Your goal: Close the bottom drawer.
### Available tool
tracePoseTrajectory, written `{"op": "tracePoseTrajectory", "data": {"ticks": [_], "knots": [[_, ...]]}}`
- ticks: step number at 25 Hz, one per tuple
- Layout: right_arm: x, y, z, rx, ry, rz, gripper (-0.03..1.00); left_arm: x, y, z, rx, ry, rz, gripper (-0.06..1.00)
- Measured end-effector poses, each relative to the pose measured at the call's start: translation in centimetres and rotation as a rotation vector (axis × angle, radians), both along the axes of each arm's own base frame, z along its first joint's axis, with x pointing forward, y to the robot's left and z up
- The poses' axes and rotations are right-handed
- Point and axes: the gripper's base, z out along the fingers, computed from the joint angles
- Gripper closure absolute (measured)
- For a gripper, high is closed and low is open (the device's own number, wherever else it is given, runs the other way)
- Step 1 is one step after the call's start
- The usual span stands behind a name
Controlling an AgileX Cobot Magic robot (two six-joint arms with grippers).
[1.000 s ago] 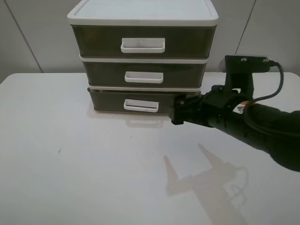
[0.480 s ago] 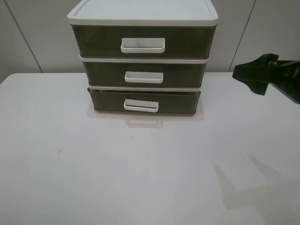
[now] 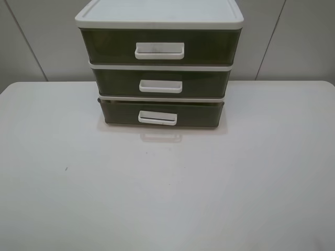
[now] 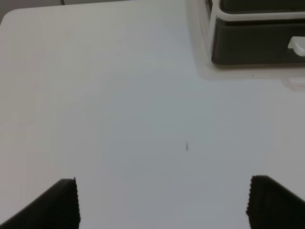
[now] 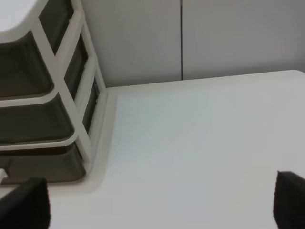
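White table (image 3: 167,198) bears the bottom drawer (image 3: 161,113), well apart from both empty, wide-open end effectors (image 4: 162,200).

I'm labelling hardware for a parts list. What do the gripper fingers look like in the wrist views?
Both look alike: matte black fingers. The left gripper fingertips have fine ridged, serrated inner edges. The right gripper shows only plain dark finger ends. No cables or markings are visible.

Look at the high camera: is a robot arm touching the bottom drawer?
No, the bottom drawer sits alone, with no arm anywhere in that view.
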Motion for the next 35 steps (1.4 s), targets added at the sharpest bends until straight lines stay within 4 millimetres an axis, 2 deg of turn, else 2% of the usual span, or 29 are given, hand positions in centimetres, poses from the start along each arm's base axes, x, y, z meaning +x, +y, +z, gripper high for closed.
{"op": "tracePoseTrajectory", "data": {"ticks": [5, 10, 14, 19, 23, 35], "knots": [[-4.1, -0.1, 0.0, -0.025, -0.111, -0.024, 0.15, 0.0, 0.0, 0.0, 0.0, 0.0, 0.0, 0.23], [-5.9, 0.0, -0.1, -0.02, -0.186, -0.023, 0.15, 0.0, 0.0, 0.0, 0.0, 0.0, 0.0, 0.23], [-5.8, 0.0, -0.8, -0.014, -0.145, -0.023, 0.15, 0.0, 0.0, 0.0, 0.0, 0.0, 0.0, 0.23], [-4.4, 0.1, -4.2, 0.011, 0.002, -0.012, 0.15, 0.0, 0.0, 0.0, 0.0, 0.0, 0.0, 0.23], [-4.3, 0.1, -5.5, 0.014, 0.082, -0.015, 0.15, 0.0, 0.0, 0.0, 0.0, 0.0, 0.0, 0.23], [-4.3, 0.1, -5.6, 0.014, 0.086, -0.016, 0.15, 0.0, 0.0, 0.0, 0.0, 0.0, 0.0, 0.23]]}}
